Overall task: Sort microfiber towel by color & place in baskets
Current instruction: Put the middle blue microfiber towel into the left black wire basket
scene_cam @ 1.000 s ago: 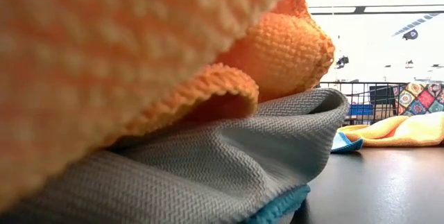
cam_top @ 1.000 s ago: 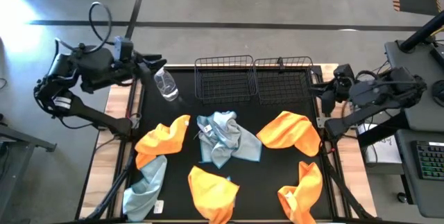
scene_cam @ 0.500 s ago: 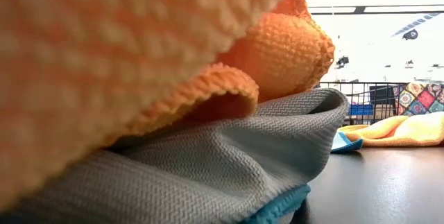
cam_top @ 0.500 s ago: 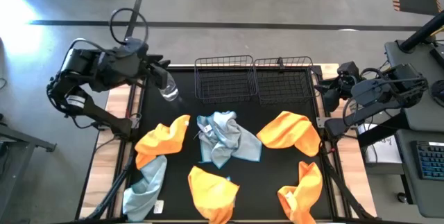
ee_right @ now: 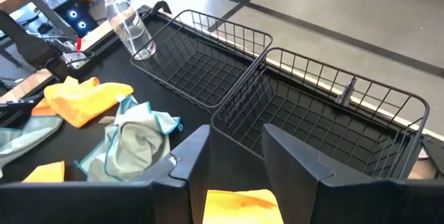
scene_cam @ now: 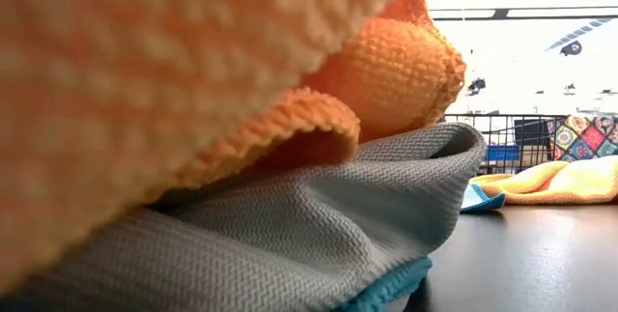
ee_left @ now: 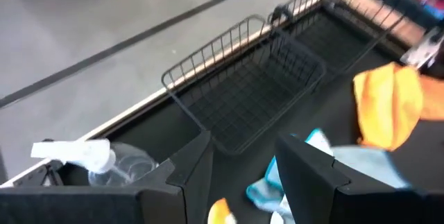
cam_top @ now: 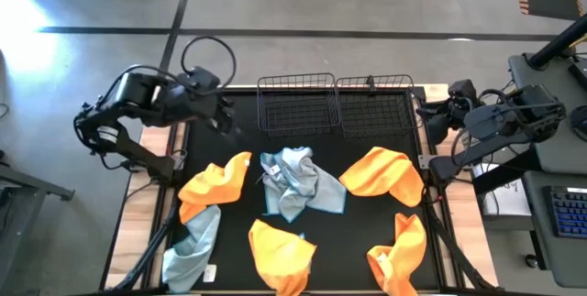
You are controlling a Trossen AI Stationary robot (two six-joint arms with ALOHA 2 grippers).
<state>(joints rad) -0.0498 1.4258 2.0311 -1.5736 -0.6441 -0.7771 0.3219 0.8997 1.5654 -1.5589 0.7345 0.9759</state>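
My left tool [cam_top: 223,113] has swung in from the table's left edge over the last second and now hangs above the back-left corner, right over the spray bottle [ee_left: 104,165], fingers set wide with nothing between them. My right tool [cam_top: 431,117] waits at the back-right edge as before, also spread and empty. Nothing else has shifted: both baskets [cam_top: 298,104] [cam_top: 376,104] sit bare along the back, and every towel lies loose on the table [cam_top: 353,232], orange ones [cam_top: 381,175] around a blue-grey heap [cam_top: 295,181] mid-table. Sorting not yet begun, I judge; the left arm looks to be coming into reach of the orange towel [cam_top: 215,181] nearest it.
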